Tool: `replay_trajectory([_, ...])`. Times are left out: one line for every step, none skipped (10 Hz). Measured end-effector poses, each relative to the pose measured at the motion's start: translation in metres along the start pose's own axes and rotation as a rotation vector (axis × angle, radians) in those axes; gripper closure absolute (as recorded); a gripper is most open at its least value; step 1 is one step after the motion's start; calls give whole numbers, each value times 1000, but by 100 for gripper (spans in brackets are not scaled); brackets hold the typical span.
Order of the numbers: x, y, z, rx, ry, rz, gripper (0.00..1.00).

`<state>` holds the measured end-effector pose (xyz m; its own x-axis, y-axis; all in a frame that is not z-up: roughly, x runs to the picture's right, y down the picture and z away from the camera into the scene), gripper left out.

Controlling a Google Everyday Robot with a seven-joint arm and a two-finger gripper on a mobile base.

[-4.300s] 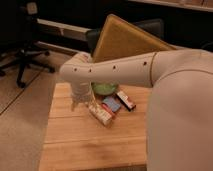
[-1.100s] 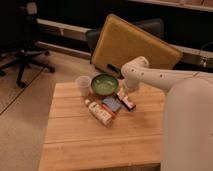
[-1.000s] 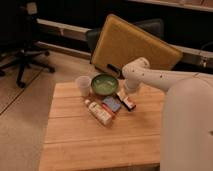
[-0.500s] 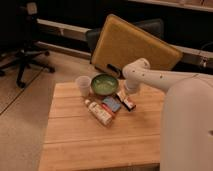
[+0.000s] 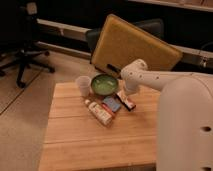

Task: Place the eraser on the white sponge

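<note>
The eraser (image 5: 126, 100), a small red, white and black block, lies on the wooden table (image 5: 75, 140) just right of the white sponge (image 5: 111, 105). The sponge is a flat pad with a bluish-grey top and a red edge. It lies between the eraser and a bottle. My gripper (image 5: 123, 92) hangs from the white arm's bent wrist, right above the far end of the eraser and beside the green bowl. I cannot tell whether it touches the eraser.
A green bowl (image 5: 104, 84) and a clear plastic cup (image 5: 83, 85) stand at the back of the table. A white-and-tan bottle (image 5: 99, 112) lies left of the sponge. A tan board (image 5: 135, 47) leans behind the table. An office chair (image 5: 27, 47) stands at the far left.
Seconds ago the arm stretched across the table to the left. It has since drawn back to the right, its end down by the eraser. Over the last second it has barely moved.
</note>
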<state>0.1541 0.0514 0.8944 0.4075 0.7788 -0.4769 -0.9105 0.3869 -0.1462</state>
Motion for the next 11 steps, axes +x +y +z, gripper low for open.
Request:
replay_trajectory([-1, 0, 6, -1, 3, -10, 35])
replay_trajectory([-2, 1, 13, -3, 7, -20, 35])
replay_trajectory([-4, 2, 23, -11, 13, -32, 35])
replay_trajectory([-4, 3, 33, -20, 23, -40, 35])
replay_trajectory([-4, 3, 40, -25, 31, -44, 35])
replay_trajectory([-1, 3, 48, -32, 46, -45, 35])
replay_trajectory([1, 1, 56, -38, 58, -43, 36])
replay_trajectory([2, 1, 61, -43, 63, -42, 41])
replay_trajectory([2, -1, 64, -47, 59, -42, 51])
replay_trajectory([1, -3, 67, -51, 53, -42, 63])
replay_trajectory([2, -5, 67, -51, 49, -40, 73])
